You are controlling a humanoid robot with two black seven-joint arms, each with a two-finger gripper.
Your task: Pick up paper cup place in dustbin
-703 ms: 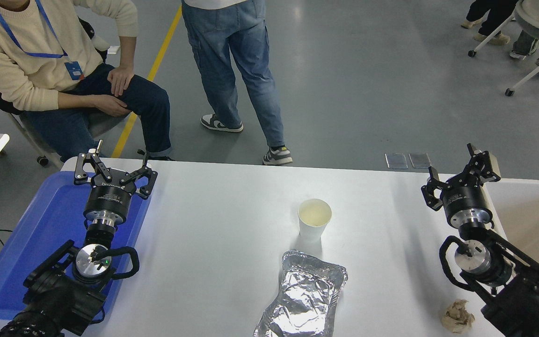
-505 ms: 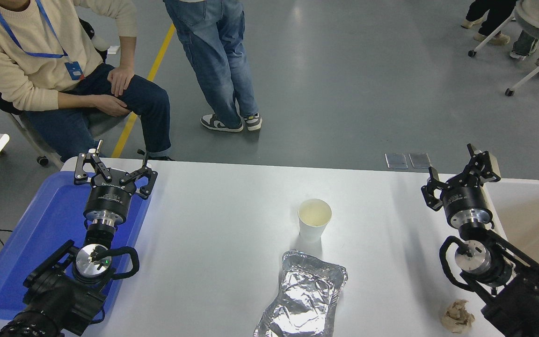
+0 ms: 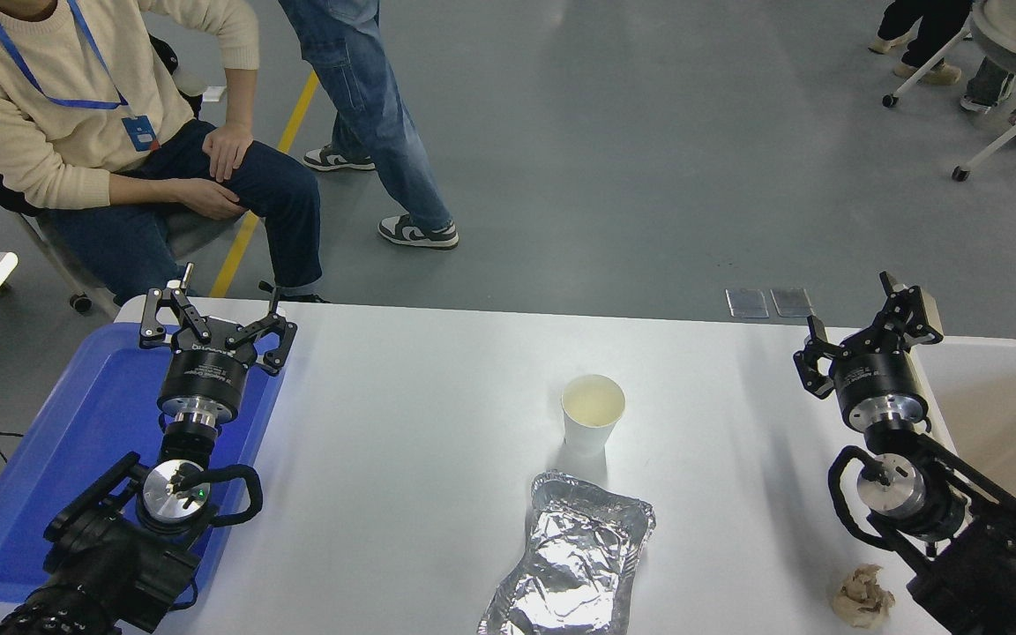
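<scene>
Nearest the camera, a crumpled foil pouch [image 3: 571, 564] lay on the white table [image 3: 402, 476], and a beige paper wad [image 3: 862, 596] sat at the near right edge, just beside the right arm's elbow. Just beyond the foil pouch stood the paper cup [image 3: 593, 413], upright, rim up, touching nothing and well apart from both grippers. The task looked to be at its very start: the cup was not yet grasped, and the reach toward it had not visibly begun. The next move, as I judged it, called for the right gripper [image 3: 865, 331] to swing leftward and down toward the cup and close lightly on its thin wall without crushing or tipping it, then carry it right to the dustbin [image 3: 993, 353], whose off-white rim showed at the table's right end. The right gripper was held above the table's far right corner, pointing away, fingers spread open and empty. The left gripper [image 3: 212, 322] was parked over the blue tray [image 3: 58, 459], likewise open and holding nothing. Beyond the table, one person sat and another stood.
</scene>
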